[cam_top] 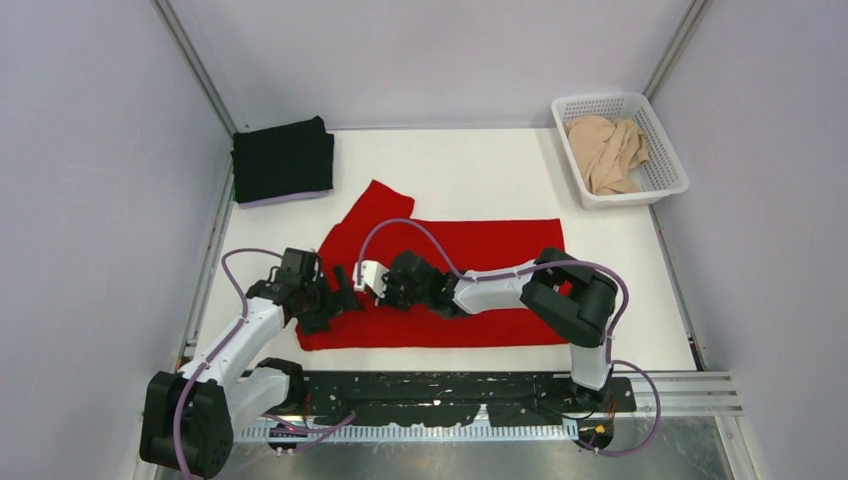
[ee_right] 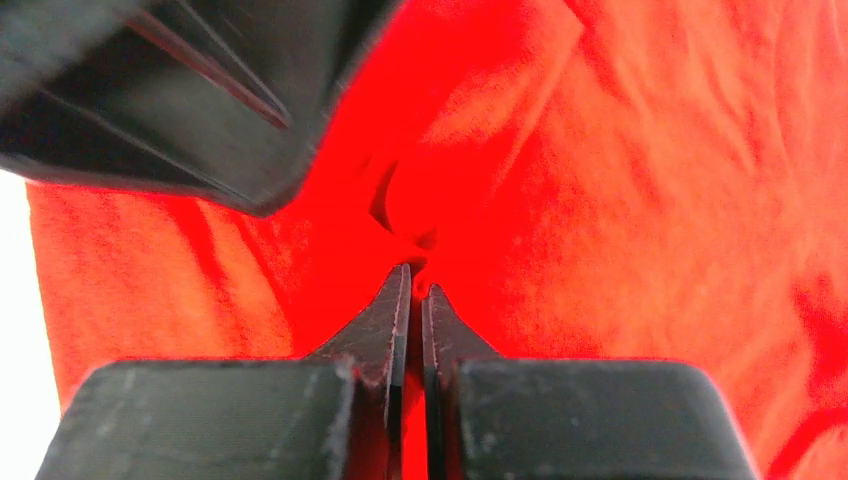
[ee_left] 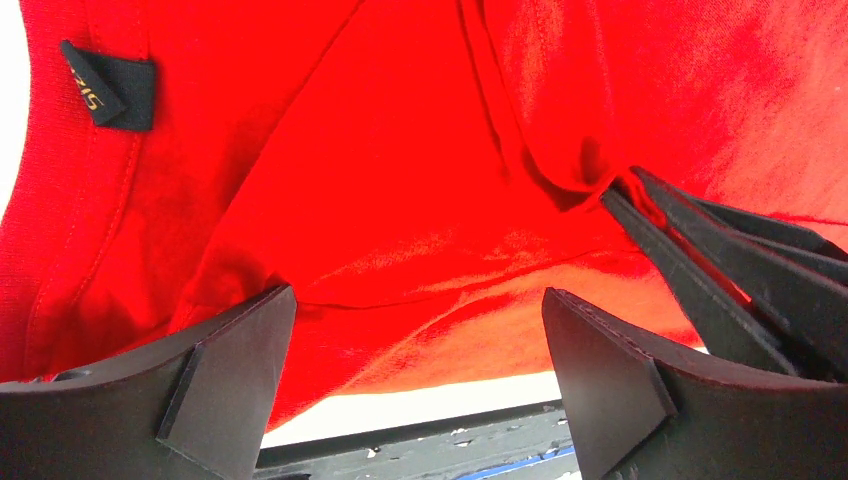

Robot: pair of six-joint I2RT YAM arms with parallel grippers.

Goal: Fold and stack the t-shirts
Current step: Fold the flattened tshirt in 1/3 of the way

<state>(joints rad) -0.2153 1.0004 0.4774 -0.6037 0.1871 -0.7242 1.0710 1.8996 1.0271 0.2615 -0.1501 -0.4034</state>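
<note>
Mara: Black fingertips of the right gripper (ee_right: 415, 280) fill the bottom of its wrist view. They are pressed almost flat together, with a small raised fold of the red t-shirt (ee_right: 650, 200) pinched at their tips.

Joel: And the other claw?

Mara: The left gripper (ee_left: 418, 300) has its two black fingers spread wide with nothing between them and red cloth below. I cannot tell whether they touch it. It sits just beside the right gripper's pinch, near the shirt's left end.

Joel: Anything hidden or hard to see?

Mara: Both wrist views crop the shirt to a stretch of red cloth. From above, the two grippers are close but separate, and the left one's spread fingers can be seen there.

Joel: Any writing?

Mara: One small black label (ee_left: 110, 85) is sewn on the red cloth. Its pale lettering is tilted and too blurred to read.

Joel: Count things for me.

Mara: Two arms, the left arm (cam_top: 235, 340) and the right arm (cam_top: 560, 295). One red t-shirt lies spread across the middle of the white table (cam_top: 470, 160). One folded black t-shirt (cam_top: 283, 158) sits at the back left, with a pale lavender edge (cam_top: 285, 199) showing beneath it. One beige t-shirt (cam_top: 608, 150) lies crumpled in one white lattice basket (cam_top: 665, 185) at the back right.
</note>
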